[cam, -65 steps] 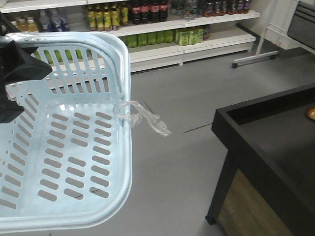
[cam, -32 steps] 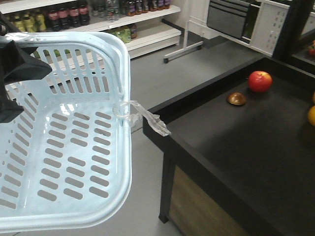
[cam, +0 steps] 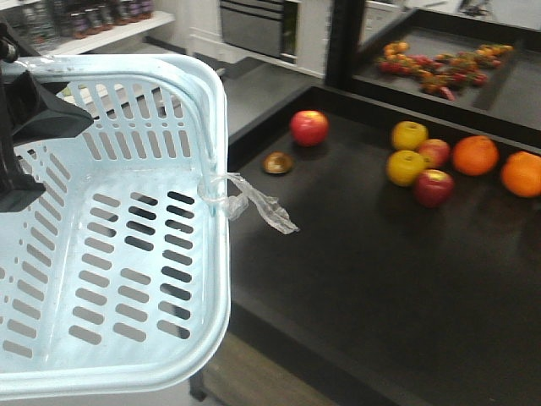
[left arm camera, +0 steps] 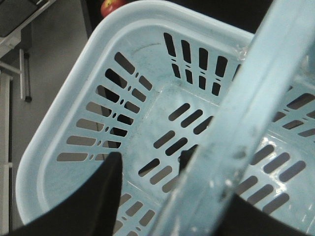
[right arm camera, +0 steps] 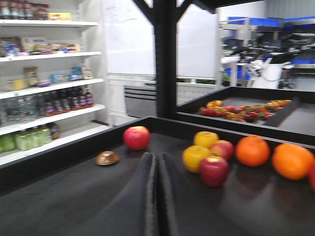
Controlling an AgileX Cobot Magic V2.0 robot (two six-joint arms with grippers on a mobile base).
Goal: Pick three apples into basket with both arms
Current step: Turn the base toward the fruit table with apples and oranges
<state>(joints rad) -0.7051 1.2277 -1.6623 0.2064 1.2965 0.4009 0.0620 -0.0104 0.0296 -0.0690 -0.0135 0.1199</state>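
The pale blue basket (cam: 127,254) hangs at the left, empty, with a clear plastic scrap (cam: 258,205) tied to its rim. My left gripper (cam: 21,135) holds it; in the left wrist view my left gripper (left arm camera: 150,156) is shut on the basket's handle (left arm camera: 246,108). Four red apples lie on the black table: one alone (cam: 309,127), one at the front of the fruit cluster (cam: 433,187), one behind it (cam: 436,150), one right of the oranges. My right gripper (right arm camera: 157,162) is shut and empty, low over the table, short of the apples (right arm camera: 137,137) (right arm camera: 214,170) (right arm camera: 223,148).
Two yellow apples (cam: 409,134) (cam: 405,167) and two oranges (cam: 475,155) (cam: 521,172) sit among the red apples. A small brown object (cam: 277,162) lies near the lone apple. A second black tray of fruit (cam: 439,68) stands behind. The table (cam: 355,279) has a raised rim.
The view has swung right: the drink shelves have mostly left the frame and more of the black table with the fruit has come in. The basket stays in the same place in view.
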